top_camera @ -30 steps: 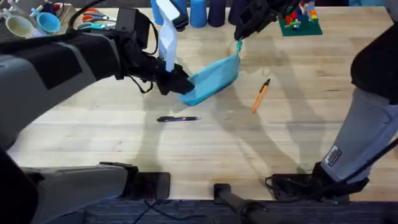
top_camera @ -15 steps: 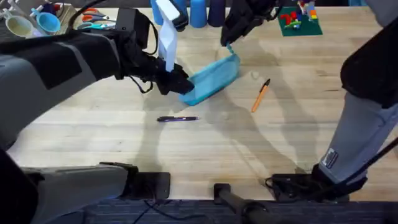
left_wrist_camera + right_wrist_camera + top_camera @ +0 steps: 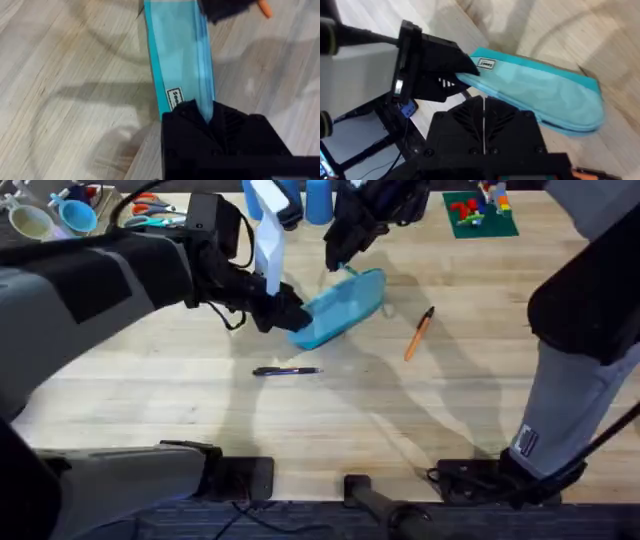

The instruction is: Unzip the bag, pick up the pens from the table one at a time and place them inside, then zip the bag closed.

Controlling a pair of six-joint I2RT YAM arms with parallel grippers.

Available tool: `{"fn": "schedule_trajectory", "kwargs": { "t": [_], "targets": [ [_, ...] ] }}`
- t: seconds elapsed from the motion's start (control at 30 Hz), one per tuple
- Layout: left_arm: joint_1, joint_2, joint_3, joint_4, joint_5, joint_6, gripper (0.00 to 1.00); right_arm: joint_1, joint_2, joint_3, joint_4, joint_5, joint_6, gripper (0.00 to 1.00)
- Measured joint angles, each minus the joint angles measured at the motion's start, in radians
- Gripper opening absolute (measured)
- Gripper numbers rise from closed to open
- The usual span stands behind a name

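You're mid-unzip: left claw (image 3: pixel 285 315) clamps the bag (image 3: pixel 345 305) end; right claw (image 3: pixel 338 258) clenched at zipper; next, let go of zipper w/ 2 pens waiting.

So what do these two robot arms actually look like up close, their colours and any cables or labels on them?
Both arms are built of grey tube segments with black joints. The left arm ends in a blocky black gripper with ribbed black fingers and a thin black cable near the wrist. The right arm carries a small white label with dark print low on its grey segment, and its gripper is black too.
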Motion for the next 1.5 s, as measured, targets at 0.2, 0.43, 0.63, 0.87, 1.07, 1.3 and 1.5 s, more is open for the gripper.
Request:
{"fn": "schedule_trajectory", "kwargs": {
  "t": [0.2,0.43,0.63,0.87,1.07,1.3,1.5],
  "targets": [
    [0.0,0.0,0.0,0.0,0.0,0.0,0.042,0.042,0.0,0.0,0.0,0.0,0.0,0.033],
    [-0.001,0.0,0.0,0.0,0.0,0.0,0.042,0.093,0.0,0.002,0.0,-0.016,0.0,0.032],
    [-0.001,0.0,0.0,0.0,0.0,0.0,0.042,0.114,0.0,0.002,0.0,-0.024,0.0,0.032],
    [-0.001,0.0,0.0,0.0,0.0,0.0,0.042,0.112,0.0,0.002,0.0,-0.024,0.0,0.032],
    [-0.001,0.0,0.0,0.0,0.0,0.0,0.042,0.098,0.0,0.01,-0.032,-0.023,0.0,0.032],
    [-0.001,0.0,0.0,0.0,0.0,0.0,0.042,0.055,0.0,0.088,-0.108,0.058,0.001,0.462],
    [-0.001,0.0,0.0,0.0,0.0,0.0,0.042,0.045,-0.037,0.118,-0.127,0.205,-0.002,0.996]
  ]
}}
